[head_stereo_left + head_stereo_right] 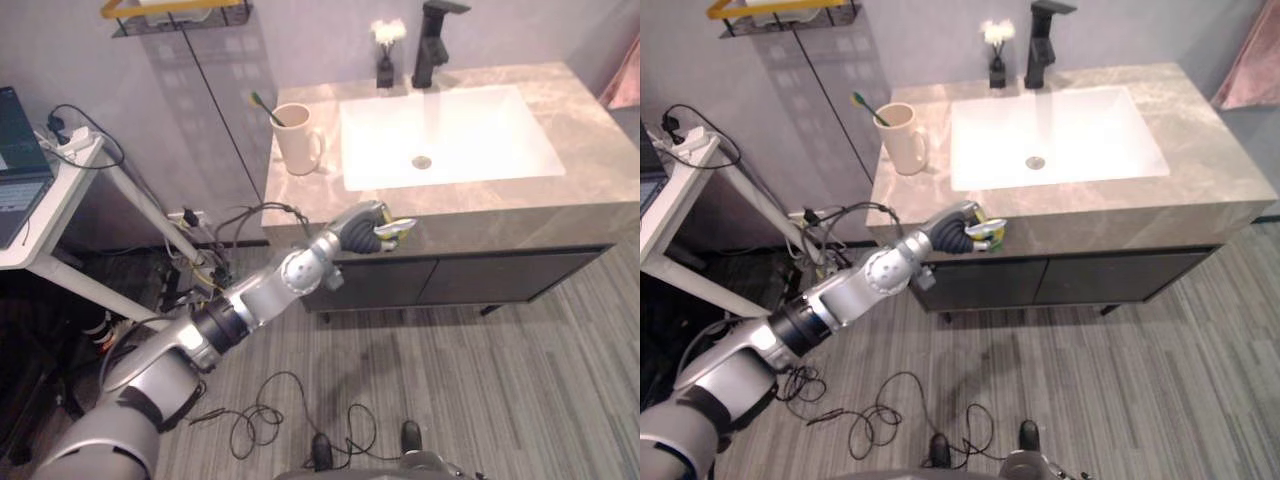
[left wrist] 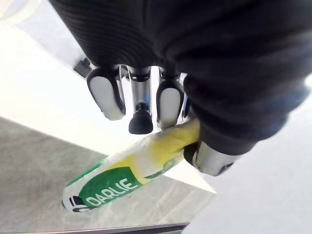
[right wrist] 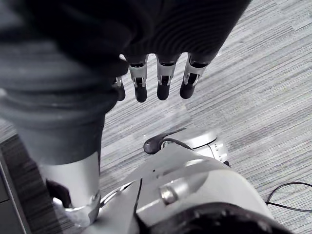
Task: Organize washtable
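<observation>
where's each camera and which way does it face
Left eye view: on the head, looking down at the washtable; left arm, left hand gripping a toothpaste tube.
Right eye view: beside it, same scene.
Left wrist view: along the left hand at that tube.
Right wrist view: along the open right hand, down at the floor.

Bright indoor light; the white sink basin (image 1: pixel 480 140) glares (detail washed out), and a wall rack (image 1: pixel 180 20) casts a soft shadow

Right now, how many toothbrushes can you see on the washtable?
1: a green-handled toothbrush leaning in the beige mug left of the sink. A shorter one inside the mug could be hidden.
</observation>
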{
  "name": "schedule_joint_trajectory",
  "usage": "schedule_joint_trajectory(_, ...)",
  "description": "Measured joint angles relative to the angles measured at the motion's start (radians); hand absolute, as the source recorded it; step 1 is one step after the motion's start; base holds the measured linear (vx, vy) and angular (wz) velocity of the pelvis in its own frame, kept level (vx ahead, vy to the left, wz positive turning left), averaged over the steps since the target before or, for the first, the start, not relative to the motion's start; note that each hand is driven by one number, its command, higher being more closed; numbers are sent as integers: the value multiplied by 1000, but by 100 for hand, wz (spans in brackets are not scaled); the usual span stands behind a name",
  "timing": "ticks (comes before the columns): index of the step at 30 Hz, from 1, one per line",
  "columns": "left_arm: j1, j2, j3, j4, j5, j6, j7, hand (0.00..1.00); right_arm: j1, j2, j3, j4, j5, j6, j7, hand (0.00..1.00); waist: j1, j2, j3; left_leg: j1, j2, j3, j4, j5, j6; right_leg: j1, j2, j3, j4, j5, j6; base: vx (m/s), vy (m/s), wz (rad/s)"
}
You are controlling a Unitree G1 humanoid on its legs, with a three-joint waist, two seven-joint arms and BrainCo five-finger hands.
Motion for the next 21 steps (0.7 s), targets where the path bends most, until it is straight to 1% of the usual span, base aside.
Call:
schedule_joint_trajectory(2,6,1,26,-23,-3,0,3,100,0,-2,7,1,0,1,0,0,2,0,0,0,0,-2,-5,0,0,0,0,1,1,0,0,-40,-2,0)
schedule_joint_trajectory(5,6,4,71,-63,-9,0,14,100,0,-12,22,2,-3,2,2,0,18,1,-2,5,7,-1,-6,1,1,1,4,3,3,0,0,-45,-17,-6)
schedule_joint_trajectory(8,9,4,113,-97,-28,-2,33,100,-1,-19,46,19,-5,2,3,0,21,6,-16,9,12,-3,-6,5,-3,1,9,2,13,-2,-4,0,0,0)
schedule_joint_trajectory(14,13,5,189,-100,-58,-5,64,100,0,-20,80,24,-6,2,19,0,21,-13,-55,15,18,-6,-6,13,-11,10,16,0,16,-4,-7,-7,-4,2)
schedule_joint_trajectory(16,-14,9,208,-65,-81,-26,67,100,1,-21,99,30,-6,2,20,0,21,-24,-62,18,19,-11,-6,19,-11,15,16,-3,17,-7,-10,-26,-8,9)
schedule_joint_trajectory(18,-46,16,208,-27,-101,-32,67,100,1,-21,107,33,-6,3,20,0,22,-29,-66,19,19,-11,-6,21,-11,15,16,-3,17,-8,-13,-11,-3,2)
schedule_joint_trajectory(19,-98,29,208,32,-124,-34,67,100,1,-20,120,38,-6,4,20,0,22,-34,-68,18,19,-10,-6,23,-11,15,16,-3,17,-9,-14,0,0,0)
schedule_joint_trajectory(21,-159,52,208,95,-150,-34,68,100,1,-20,134,38,-5,4,20,0,21,-39,-70,18,19,-10,-6,25,-12,15,16,-3,17,-9,-14,-8,-3,-2)
